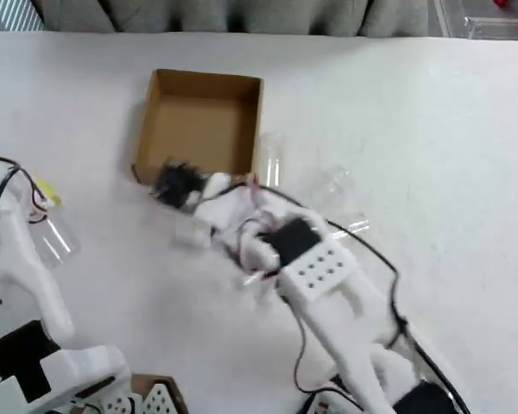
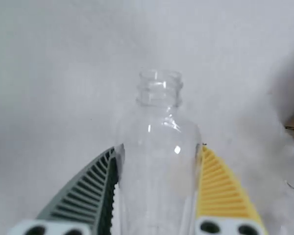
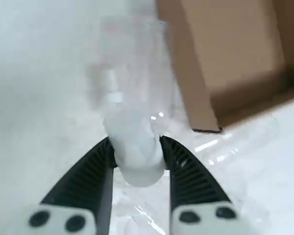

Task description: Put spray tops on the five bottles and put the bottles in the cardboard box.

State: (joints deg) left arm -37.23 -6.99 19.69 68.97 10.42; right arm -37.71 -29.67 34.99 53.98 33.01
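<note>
Our left gripper (image 2: 159, 154) is clamping a clear plastic bottle (image 2: 159, 112), our right gripper (image 3: 137, 143) a white spray top (image 3: 136, 164); aligning them seems next.

White table (image 1: 432, 103) with grey upholstered furniture (image 1: 242, 15) behind.

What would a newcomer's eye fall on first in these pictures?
The left hand clamps a clear, uncapped bottle between grey and yellow fingers. The right hand grips a white spray top close beside the open cardboard box, which looks empty on the white table.
</note>
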